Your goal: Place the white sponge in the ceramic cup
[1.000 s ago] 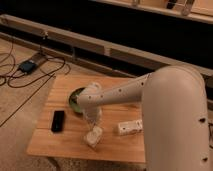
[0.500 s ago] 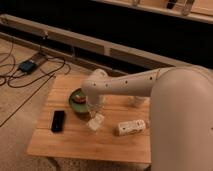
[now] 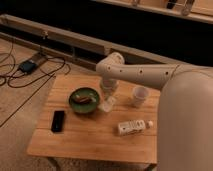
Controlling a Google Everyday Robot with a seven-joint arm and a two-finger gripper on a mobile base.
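Note:
The white sponge (image 3: 106,105) is a small off-white block hanging under my gripper (image 3: 107,99), which is shut on it and holds it well above the wooden table (image 3: 90,137). The ceramic cup (image 3: 140,96) is a plain white cylinder standing upright on the table, to the right of the gripper and apart from it. The sponge is between the cup and the bowl, a short way left of the cup. My white arm reaches in from the right over the back of the table.
A dark green bowl (image 3: 83,100) with something brown in it sits just left of the gripper. A black phone (image 3: 58,121) lies front left. A white labelled bottle (image 3: 134,127) lies on its side front right. Cables and a power brick (image 3: 27,65) lie on the floor to the left.
The gripper has carried the sponge from the front middle of the table up and back to the right, towards the cup. The arm has swung back with it.

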